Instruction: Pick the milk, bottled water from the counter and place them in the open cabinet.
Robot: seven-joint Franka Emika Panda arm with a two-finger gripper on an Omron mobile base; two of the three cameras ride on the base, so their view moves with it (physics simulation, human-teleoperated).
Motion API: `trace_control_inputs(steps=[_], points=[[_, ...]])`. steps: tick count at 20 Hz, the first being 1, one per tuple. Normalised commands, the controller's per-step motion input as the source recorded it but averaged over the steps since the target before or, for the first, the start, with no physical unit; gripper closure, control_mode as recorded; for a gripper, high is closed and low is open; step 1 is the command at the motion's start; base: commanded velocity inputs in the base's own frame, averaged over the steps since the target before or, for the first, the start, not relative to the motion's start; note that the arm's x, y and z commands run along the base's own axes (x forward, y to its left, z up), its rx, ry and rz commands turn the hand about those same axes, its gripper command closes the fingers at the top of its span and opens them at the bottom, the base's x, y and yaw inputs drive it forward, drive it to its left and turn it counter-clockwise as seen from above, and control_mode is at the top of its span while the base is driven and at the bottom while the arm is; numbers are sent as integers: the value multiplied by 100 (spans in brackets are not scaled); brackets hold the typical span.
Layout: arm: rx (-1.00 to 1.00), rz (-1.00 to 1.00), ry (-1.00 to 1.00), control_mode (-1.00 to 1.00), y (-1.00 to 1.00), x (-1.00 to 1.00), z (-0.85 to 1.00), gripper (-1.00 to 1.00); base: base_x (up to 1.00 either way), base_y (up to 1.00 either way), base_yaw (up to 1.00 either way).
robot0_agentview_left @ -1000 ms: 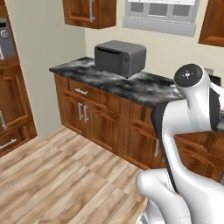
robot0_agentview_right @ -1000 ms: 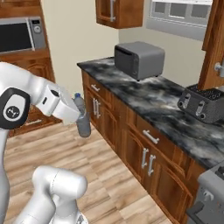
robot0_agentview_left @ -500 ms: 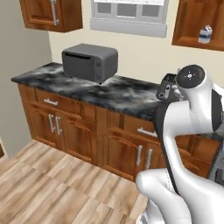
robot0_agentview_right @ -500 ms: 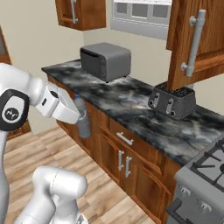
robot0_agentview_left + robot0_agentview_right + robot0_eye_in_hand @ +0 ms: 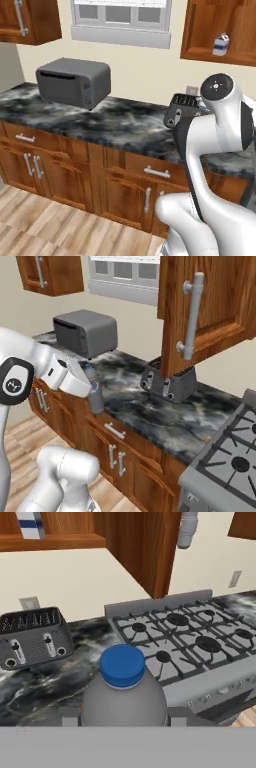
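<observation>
Your end effector (image 5: 93,387) is clamped on the bottled water (image 5: 94,392), which sits upright between the fingers with its long axis vertical and its blue cap (image 5: 122,665) toward the hand camera. The bottle hangs in front of the tabletop (image 5: 150,411) edge, clear of the stone.

What the next move turns on: the open cabinet (image 5: 220,31) lies above and ahead of the end effector, on the wall over the tabletop, so you will likely need to lift the bottle well up and carry it forward to reach the shelf (image 5: 52,542). The milk (image 5: 220,44) already stands on that shelf; aim beside it, not onto it. From the right base view the swung-out cabinet door (image 5: 200,311) hangs forward over the toaster (image 5: 168,381), so judge your path to pass to the open side of it.

The bottle is smooth, greyish clear plastic, rounded at the shoulder; the carton is white with a dark blue band. The cabinet is reddish-brown wood, the tabletop black-and-grey marbled stone, the toaster dark metal.
</observation>
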Motion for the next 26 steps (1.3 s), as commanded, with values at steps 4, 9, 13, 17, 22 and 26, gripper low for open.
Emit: trace_control_inputs(steps=[4, 9, 13, 17, 22, 26], points=[[0, 0, 0, 100, 0, 0, 0, 100, 71, 0, -28], [0, 0, 0, 100, 0, 0, 0, 100, 69, 0, -26], [0, 0, 0, 100, 0, 0, 0, 100, 69, 1, -25], [0, 0, 0, 100, 0, 0, 0, 100, 68, 4, -24], [0, 0, 0, 100, 0, 0, 0, 100, 57, 12, -19], [0, 0, 0, 100, 0, 0, 0, 100, 43, 22, -10]])
